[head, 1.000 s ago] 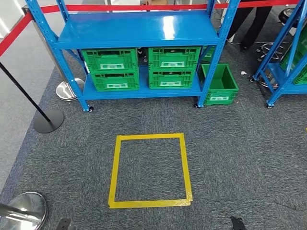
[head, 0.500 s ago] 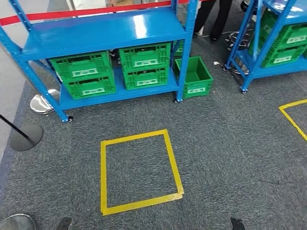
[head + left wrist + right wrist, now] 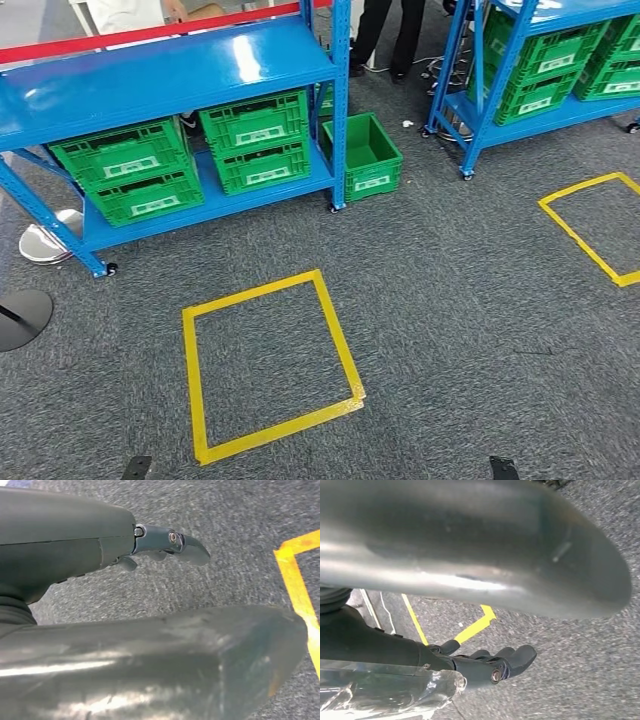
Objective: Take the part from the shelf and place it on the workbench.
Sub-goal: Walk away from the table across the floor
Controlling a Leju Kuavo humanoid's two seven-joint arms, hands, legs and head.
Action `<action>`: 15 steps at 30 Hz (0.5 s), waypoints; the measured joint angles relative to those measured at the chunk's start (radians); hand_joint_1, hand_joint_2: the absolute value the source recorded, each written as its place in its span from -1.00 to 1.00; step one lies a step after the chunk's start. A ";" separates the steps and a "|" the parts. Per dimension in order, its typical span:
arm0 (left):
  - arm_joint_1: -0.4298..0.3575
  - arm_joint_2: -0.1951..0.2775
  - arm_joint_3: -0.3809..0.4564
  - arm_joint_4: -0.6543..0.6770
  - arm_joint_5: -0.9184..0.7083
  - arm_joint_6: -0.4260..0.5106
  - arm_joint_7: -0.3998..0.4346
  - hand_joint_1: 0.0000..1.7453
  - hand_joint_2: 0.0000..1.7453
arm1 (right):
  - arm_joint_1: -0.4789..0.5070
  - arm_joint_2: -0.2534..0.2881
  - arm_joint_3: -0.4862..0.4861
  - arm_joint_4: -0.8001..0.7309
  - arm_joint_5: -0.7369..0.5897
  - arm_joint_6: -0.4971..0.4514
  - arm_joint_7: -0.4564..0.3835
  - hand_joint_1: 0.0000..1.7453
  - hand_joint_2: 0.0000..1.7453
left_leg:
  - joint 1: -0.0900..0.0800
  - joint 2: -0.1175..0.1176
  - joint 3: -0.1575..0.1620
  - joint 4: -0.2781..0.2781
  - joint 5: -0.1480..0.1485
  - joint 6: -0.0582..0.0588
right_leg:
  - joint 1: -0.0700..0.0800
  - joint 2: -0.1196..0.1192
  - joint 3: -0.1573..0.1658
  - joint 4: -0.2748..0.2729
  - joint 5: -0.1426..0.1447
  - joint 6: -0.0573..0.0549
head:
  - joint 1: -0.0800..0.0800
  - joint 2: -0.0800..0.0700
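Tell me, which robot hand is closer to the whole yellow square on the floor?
Probably the left. The yellow square lies toward the robot's left in the head view, and the left hand hangs beside yellow tape. The right hand hangs on the other side, likely farther off.

Bright even light, glare on the blue shelf (image 3: 166, 75); wrist views blurred close up.
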 joint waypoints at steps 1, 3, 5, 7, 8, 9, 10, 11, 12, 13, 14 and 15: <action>0.000 0.000 0.000 0.000 0.000 0.000 0.000 -1.00 1.00 | 0.000 0.000 0.000 0.000 0.000 0.000 0.000 -1.00 -1.00 | 0.000 0.000 0.000 -0.001 0.000 0.000 | 0.000 0.000 0.000 0.000 0.000 0.000 | 0.000 0.000; -0.001 0.000 0.000 0.000 0.000 0.000 0.000 -1.00 1.00 | 0.000 0.000 0.000 0.000 0.000 0.000 0.001 -1.00 -1.00 | 0.000 0.000 0.003 -0.012 -0.001 0.002 | 0.002 0.001 -0.002 0.003 -0.001 0.002 | -0.002 0.000; -0.002 -0.001 0.000 0.000 0.001 -0.001 0.001 -1.00 1.00 | 0.001 0.000 0.000 0.000 0.000 0.001 0.003 -1.00 -1.00 | 0.001 -0.001 0.006 -0.028 0.000 0.005 | 0.005 0.001 -0.006 0.003 -0.001 0.001 | -0.001 0.000; -0.002 -0.001 0.000 0.000 0.003 -0.009 0.013 -1.00 1.00 | 0.002 0.001 0.000 0.000 0.003 0.003 0.008 -1.00 0.00 | -0.001 -0.002 0.005 -0.034 0.003 0.012 | 0.004 -0.001 -0.006 -0.006 0.006 0.004 | 0.002 0.000; -0.001 -0.001 0.000 0.000 0.005 -0.015 0.021 -1.00 1.00 | 0.002 0.002 0.000 0.000 0.005 0.006 0.010 -1.00 0.50 | -0.003 -0.002 0.003 -0.035 0.004 0.015 | 0.003 -0.002 -0.005 -0.011 0.010 0.007 | 0.002 0.000; -0.001 0.000 0.000 0.000 0.005 -0.022 0.030 -1.00 1.00 | 0.002 0.003 0.000 0.000 0.007 0.009 0.013 -1.00 1.00 | -0.004 -0.002 0.002 -0.034 0.005 0.018 | 0.001 -0.002 -0.003 -0.014 0.012 0.012 | 0.002 0.000; -0.001 0.000 0.000 0.000 0.004 -0.030 0.035 -1.00 1.00 | 0.002 0.003 0.000 0.000 0.008 0.014 0.014 -1.00 1.00 | -0.004 -0.002 0.002 -0.034 0.005 0.019 | 0.001 -0.002 -0.003 -0.015 0.013 0.014 | 0.002 0.000; -0.001 0.000 0.000 0.000 0.002 -0.038 0.038 -1.00 1.00 | 0.002 0.003 0.000 0.000 0.009 0.022 0.017 -1.00 1.00 | -0.005 -0.002 0.001 -0.034 0.005 0.020 | 0.000 -0.002 -0.004 -0.015 0.013 0.015 | 0.002 0.000; -0.001 0.000 -0.001 0.000 0.000 -0.046 0.040 -1.00 1.00 | 0.001 0.003 0.000 0.000 0.009 0.037 0.022 -1.00 1.00 | -0.005 -0.002 0.001 -0.034 0.005 0.020 | 0.000 -0.002 -0.004 -0.015 0.014 0.017 | 0.002 0.000; -0.001 0.000 -0.001 0.000 -0.004 -0.053 0.042 -1.00 1.00 | 0.001 0.003 0.000 0.001 0.009 0.054 0.029 -1.00 1.00 | -0.005 -0.002 0.001 -0.034 0.005 0.021 | 0.000 -0.002 -0.004 -0.016 0.014 0.018 | 0.002 0.000; -0.001 0.001 -0.004 0.000 -0.007 -0.058 0.043 -1.00 1.00 | 0.002 0.003 0.002 0.001 0.007 0.072 0.037 -1.00 1.00 | -0.006 -0.002 0.001 -0.034 0.005 0.021 | -0.001 -0.002 -0.004 -0.016 0.014 0.019 | 0.002 0.000; 0.000 0.003 -0.012 0.000 -0.005 -0.062 0.044 -1.00 1.00 | 0.003 0.002 0.007 0.001 0.003 0.088 0.045 -1.00 1.00 | -0.006 -0.002 0.001 -0.034 0.005 0.021 | -0.001 -0.002 -0.004 -0.015 0.014 0.020 | 0.002 0.000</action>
